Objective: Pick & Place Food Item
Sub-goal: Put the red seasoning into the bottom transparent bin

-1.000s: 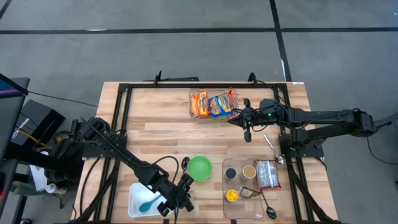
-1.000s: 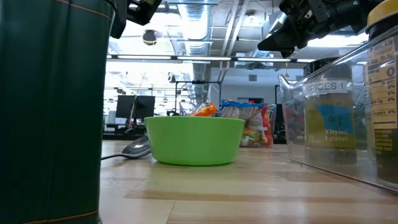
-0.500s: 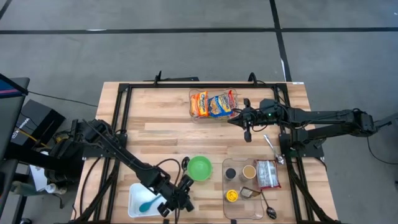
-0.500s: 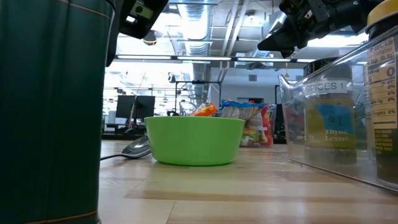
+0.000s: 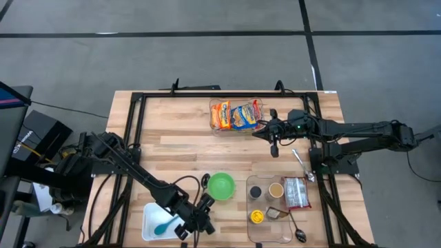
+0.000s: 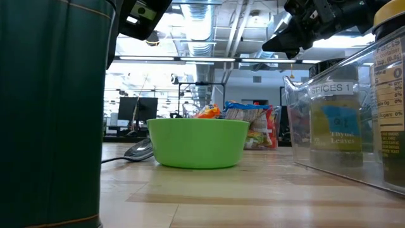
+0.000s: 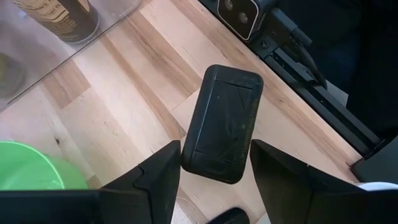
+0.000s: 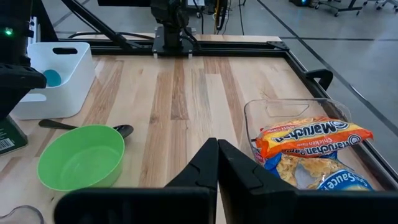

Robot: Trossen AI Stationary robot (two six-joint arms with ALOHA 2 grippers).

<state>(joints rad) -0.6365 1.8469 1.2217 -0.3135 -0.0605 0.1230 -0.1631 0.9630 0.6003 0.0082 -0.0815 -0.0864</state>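
Observation:
My left gripper (image 7: 214, 186) is at the table's near edge, next to the low camera (image 7: 242, 14), pointing down over a dark green tin (image 7: 221, 121). In the low view the tin (image 6: 50, 114) fills the left side. Its barcode side shows in the right wrist view (image 8: 9, 140). My right gripper (image 8: 217, 163) is shut and empty. It hovers at the back right (image 5: 273, 138), beside a clear tray of ramen packets (image 5: 238, 116). A green bowl (image 5: 221, 185) stands on the table. My left gripper pinches the tin's two long sides (image 7: 186, 158) between its two fingers, at the end of the dark top face nearest the wrist. The fingers come from above, pointing down. The tin stands upright below them. I cannot tell whether its base is on the table.
A white bin with a blue scoop (image 5: 160, 222) sits left of the left gripper. A clear spice tray with jars (image 5: 275, 203) sits at the near right and a spoon (image 5: 205, 180) lies left of the bowl. More spoons (image 5: 300, 164) lie on the right, and a black frame (image 5: 134, 131) borders the table.
In the low view my left gripper has come slightly lower over the tin, then kept still. My right gripper has not moved.

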